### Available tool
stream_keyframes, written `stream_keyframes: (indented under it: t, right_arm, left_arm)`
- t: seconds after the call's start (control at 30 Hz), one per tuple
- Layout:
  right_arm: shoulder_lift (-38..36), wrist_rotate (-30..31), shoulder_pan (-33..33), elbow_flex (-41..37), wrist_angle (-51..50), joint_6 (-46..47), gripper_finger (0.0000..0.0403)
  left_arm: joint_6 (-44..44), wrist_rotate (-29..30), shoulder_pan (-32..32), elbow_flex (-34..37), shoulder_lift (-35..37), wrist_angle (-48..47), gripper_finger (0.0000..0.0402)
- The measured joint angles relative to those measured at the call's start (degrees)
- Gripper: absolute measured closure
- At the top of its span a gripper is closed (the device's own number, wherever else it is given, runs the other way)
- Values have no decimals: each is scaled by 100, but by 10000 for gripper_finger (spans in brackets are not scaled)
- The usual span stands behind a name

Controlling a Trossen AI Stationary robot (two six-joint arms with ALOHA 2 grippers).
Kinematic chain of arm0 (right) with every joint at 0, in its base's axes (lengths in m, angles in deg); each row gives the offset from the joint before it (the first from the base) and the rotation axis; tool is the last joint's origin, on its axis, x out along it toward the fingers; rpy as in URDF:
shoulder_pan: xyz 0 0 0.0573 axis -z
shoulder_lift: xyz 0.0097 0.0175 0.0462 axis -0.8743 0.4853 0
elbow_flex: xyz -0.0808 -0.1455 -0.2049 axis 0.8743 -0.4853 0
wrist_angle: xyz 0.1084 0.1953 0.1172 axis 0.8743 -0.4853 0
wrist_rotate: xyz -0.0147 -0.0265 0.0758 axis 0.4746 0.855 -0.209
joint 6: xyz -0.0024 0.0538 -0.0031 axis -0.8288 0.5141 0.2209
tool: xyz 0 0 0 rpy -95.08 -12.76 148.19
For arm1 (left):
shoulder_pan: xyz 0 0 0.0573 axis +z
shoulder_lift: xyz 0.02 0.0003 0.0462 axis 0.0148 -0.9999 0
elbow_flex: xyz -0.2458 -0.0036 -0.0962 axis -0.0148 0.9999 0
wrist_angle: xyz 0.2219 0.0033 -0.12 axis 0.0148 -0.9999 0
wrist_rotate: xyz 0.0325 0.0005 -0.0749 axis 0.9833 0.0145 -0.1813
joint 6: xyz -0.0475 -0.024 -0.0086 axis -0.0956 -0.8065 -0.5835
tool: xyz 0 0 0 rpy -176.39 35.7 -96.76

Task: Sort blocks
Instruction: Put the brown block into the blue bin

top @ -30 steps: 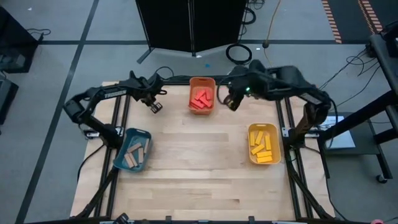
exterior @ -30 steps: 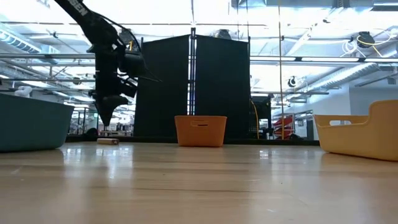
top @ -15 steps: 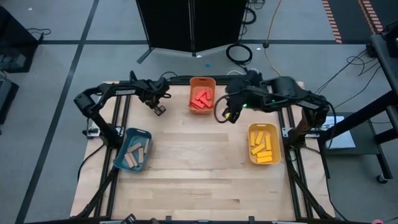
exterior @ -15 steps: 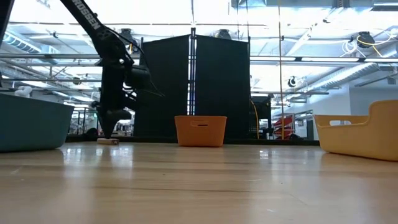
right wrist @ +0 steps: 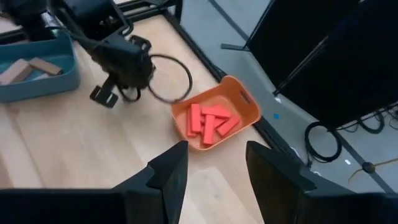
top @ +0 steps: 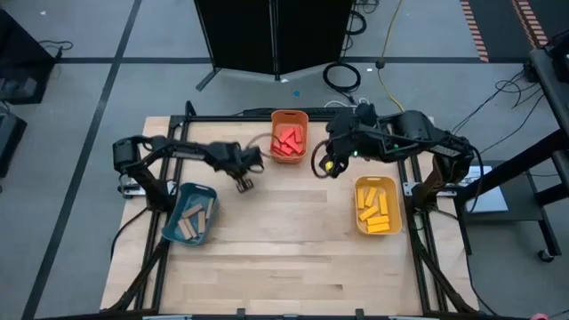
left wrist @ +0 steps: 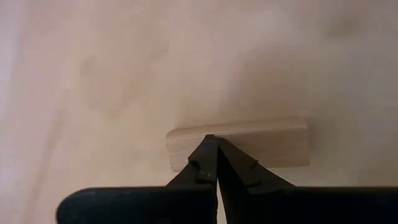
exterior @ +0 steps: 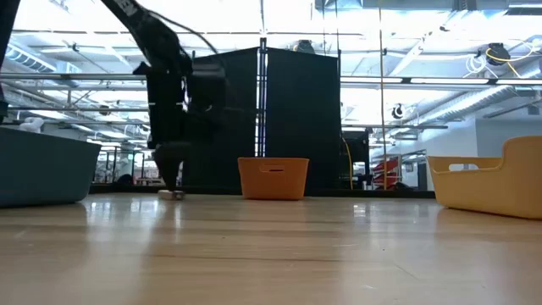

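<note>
The left claw [top: 244, 183] is closed, fingertips together, tips down at a tan wood block [left wrist: 239, 142] lying flat on the counter [top: 284, 240], inward of the far edge; no grip is visible. The right claw [top: 330, 166] hangs with fingers apart, holding nothing, beside the orange bin [top: 289, 136] of red blocks [top: 286, 140]. Yellow blocks [top: 375, 206] fill the yellow bin [top: 377, 205] at the right edge; tan blocks [top: 194, 218] lie in the teal bin [top: 188, 213] at the left edge.
</note>
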Motion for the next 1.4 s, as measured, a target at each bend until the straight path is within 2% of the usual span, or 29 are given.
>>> stream_keyframes:
  t: [0.23,0.47,0.67,0.87,1.0,1.13,1.23,1.4]
  right_arm:
    - [1,-365,-608,-9,1,507,248]
    - [7,-421,-1582,-474,9,1396,248]
    - [63,-151,-2293,-1670,502,2253,248]
    - [64,-143,-2791,-3646,2350,3277,248]
    - [85,-185,-2927,-4946,4387,3713,248]
    - [253,-108,-2867,-5840,6552,3145,248]
    - [645,-73,-2743,-5962,7590,2291,248]
    - [1487,-5,-2487,-5891,8384,1654,248]
  left_arm:
    - [-771,-19,-1583,15,-15,733,398]
    - [-1373,-54,-2726,12,-328,1683,398]
    - [-1515,-387,-3443,2,-718,2904,398]
    - [-1426,-357,-3879,48,-431,3168,398]
    - [-1071,34,-4115,43,181,3112,398]
    - [-728,773,-4404,42,927,2789,398]
    - [-485,1627,-4714,37,1587,2535,398]
    - [-23,3526,-5255,372,2733,2028,398]
